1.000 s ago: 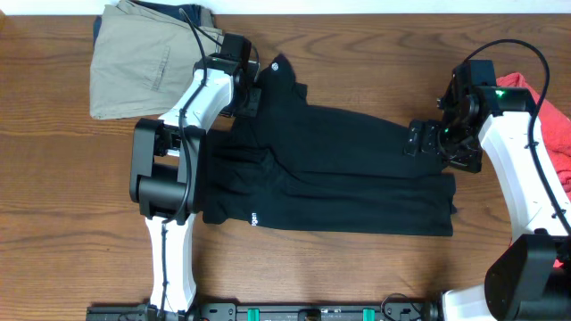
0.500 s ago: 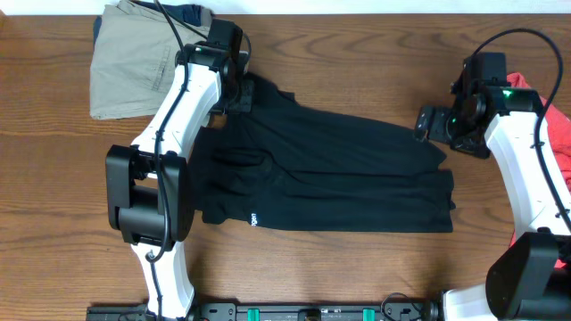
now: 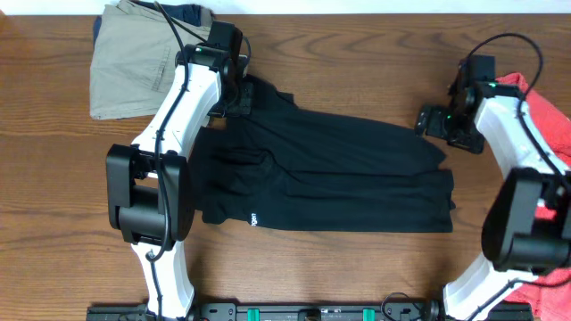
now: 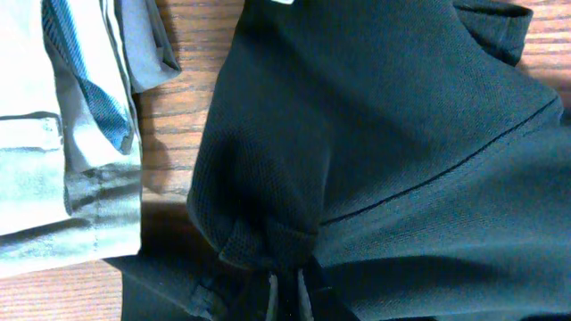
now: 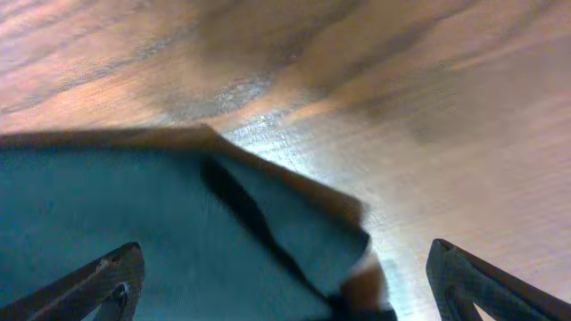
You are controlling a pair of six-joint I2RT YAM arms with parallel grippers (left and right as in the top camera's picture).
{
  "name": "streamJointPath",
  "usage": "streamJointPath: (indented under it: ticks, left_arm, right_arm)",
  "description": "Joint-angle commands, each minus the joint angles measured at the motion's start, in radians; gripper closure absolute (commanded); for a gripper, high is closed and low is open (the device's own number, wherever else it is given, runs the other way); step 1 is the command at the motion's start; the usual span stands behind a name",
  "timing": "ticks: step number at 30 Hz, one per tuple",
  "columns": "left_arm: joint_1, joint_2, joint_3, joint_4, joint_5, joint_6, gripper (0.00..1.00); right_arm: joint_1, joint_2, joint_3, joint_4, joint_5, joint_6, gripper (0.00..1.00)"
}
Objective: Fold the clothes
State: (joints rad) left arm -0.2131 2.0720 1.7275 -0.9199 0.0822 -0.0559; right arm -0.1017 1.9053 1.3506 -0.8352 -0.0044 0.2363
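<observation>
The black garment (image 3: 339, 174) lies spread across the middle of the table, with a small white logo (image 3: 253, 217) near its front edge. My left gripper (image 3: 239, 94) is at its far left corner. In the left wrist view the jaws (image 4: 285, 290) are shut on a bunch of the black fabric (image 4: 375, 134). My right gripper (image 3: 430, 120) is at the garment's far right corner. In the right wrist view its fingers (image 5: 285, 285) stand wide apart, with the black corner (image 5: 161, 223) lying flat on the table between them.
Pale grey trousers (image 3: 134, 62) lie folded at the back left, close to my left gripper, and show in the left wrist view (image 4: 53, 134). A red shirt (image 3: 553, 125) lies at the right edge behind my right arm. Bare wood table (image 3: 357, 53) lies beyond the garment.
My left gripper has pulled the garment's far left corner a little back and left. My right gripper is still at the far right corner, and that arm's elbow has moved back.
</observation>
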Motion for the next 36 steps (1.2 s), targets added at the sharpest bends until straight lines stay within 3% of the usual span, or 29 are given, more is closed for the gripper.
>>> streamJointPath:
  ticks: [1,6,9,11,12,22,36]
  left_arm:
    - [0.005,0.003,-0.005,-0.006,-0.01,-0.009,0.92]
    - [0.005,0.003,-0.005,-0.003,-0.01,-0.01,0.9]
    - [0.005,0.004,-0.005,-0.003,-0.009,-0.009,0.9]
    - [0.005,0.005,-0.005,-0.003,-0.01,-0.01,0.9]
    - [0.005,0.005,-0.005,-0.003,-0.01,-0.01,0.89]
    - [0.005,0.005,-0.005,0.017,-0.009,-0.01,0.9]
    - [0.005,-0.126,0.014,0.023,-0.008,-0.01,0.93]
  right_arm:
    - [-0.004,0.035,0.0,0.016,-0.016,-0.017,0.01]
    - [-0.002,0.099,0.0,0.009,-0.03,-0.016,0.05]
    - [-0.002,0.131,-0.001,-0.001,-0.03,-0.016,0.14]
    - [-0.003,0.141,-0.001,0.003,-0.026,-0.015,0.28]
    - [-0.004,0.142,-0.001,0.011,-0.022,-0.01,0.41]
    - [-0.016,0.141,0.06,0.034,0.02,0.028,0.98]
    - [-0.098,0.141,0.382,-0.224,0.021,0.048,0.99]
